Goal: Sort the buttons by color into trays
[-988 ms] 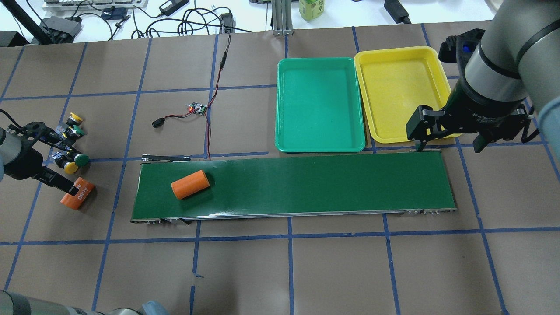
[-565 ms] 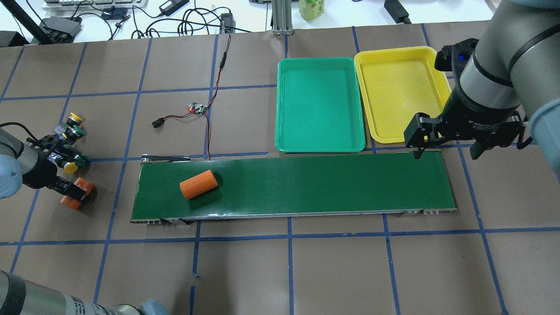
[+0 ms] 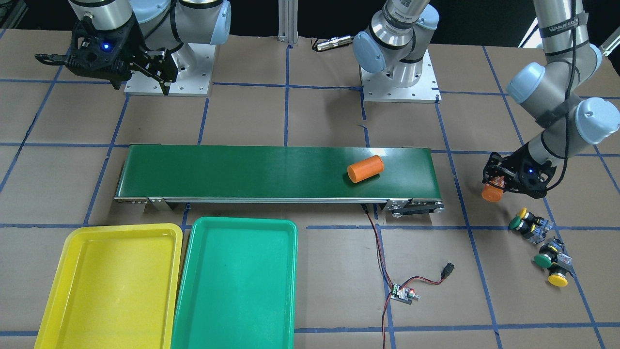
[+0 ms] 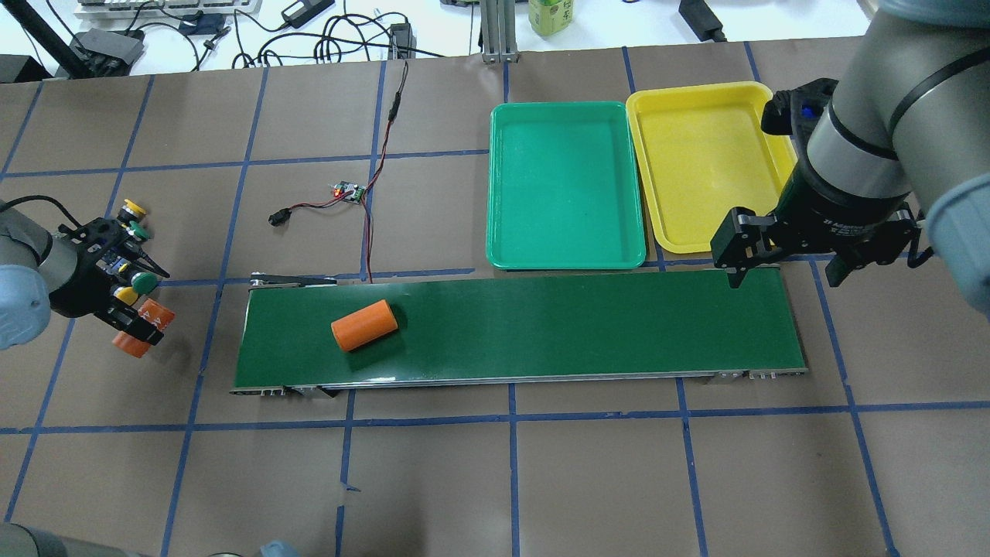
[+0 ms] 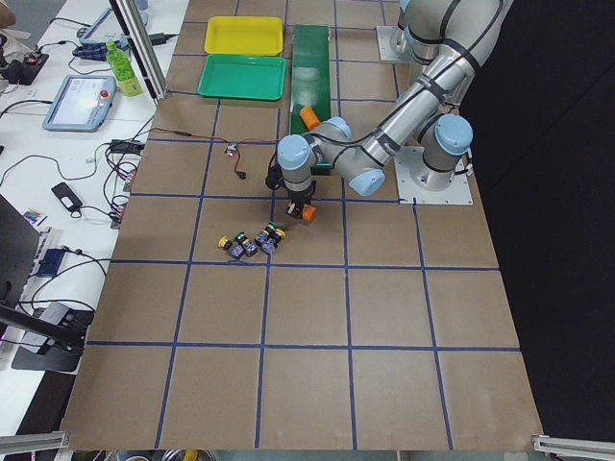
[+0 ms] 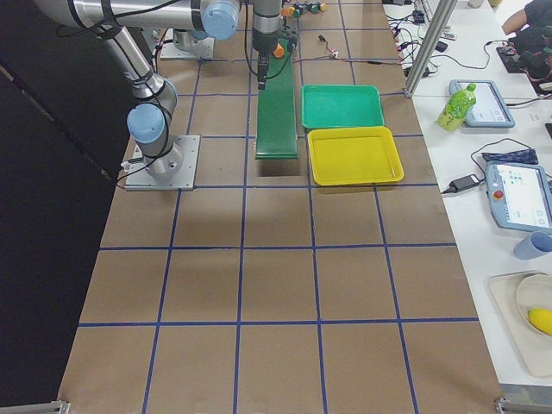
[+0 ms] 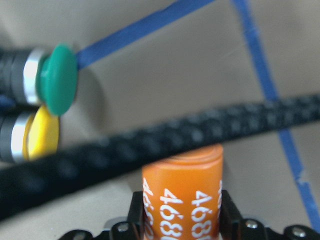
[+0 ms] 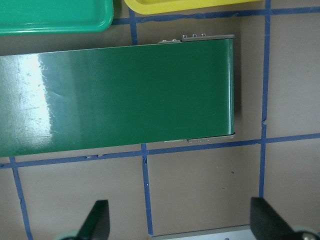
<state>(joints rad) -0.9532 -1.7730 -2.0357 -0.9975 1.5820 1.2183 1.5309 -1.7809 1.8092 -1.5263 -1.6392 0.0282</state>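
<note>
1. All four buttons point(image 3: 542, 260) are out on the tabletop point(image 3: 290, 116), just past the end of the belt point(image 3: 242, 169) on the left arm's side. They sit in two pairs, one yellow cap and one green cap in each, and every button lies on its side.
2. The yellow tray point(image 3: 72, 232) and the green tray point(image 3: 203, 228) sit just beside each other along the belt's long edge, the edge away from the robot. They're at the other end of the belt from the buttons. The green one is nearer the belt's middle and the yellow one is level with its end.
3. The left fingers point(image 7: 135, 217) are clamped tight on an orange cylinder point(image 7: 182, 185) marked 4680. That's off the belt's end, between the belt and the buttons, close by the nearer pair.
4. The right fingers point(image 8: 96, 225) are spread wide with nothing in them, hanging over the belt's tray end, beside the yellow tray.
5. A second orange cylinder point(image 3: 365, 168) lies on its side on the belt, toward the button end.
6. A small circuit board point(image 3: 402, 293) rests on the tabletop on the tray side of the belt, and its red and black wires point(image 3: 375, 232) run up to the belt's corner.
</note>
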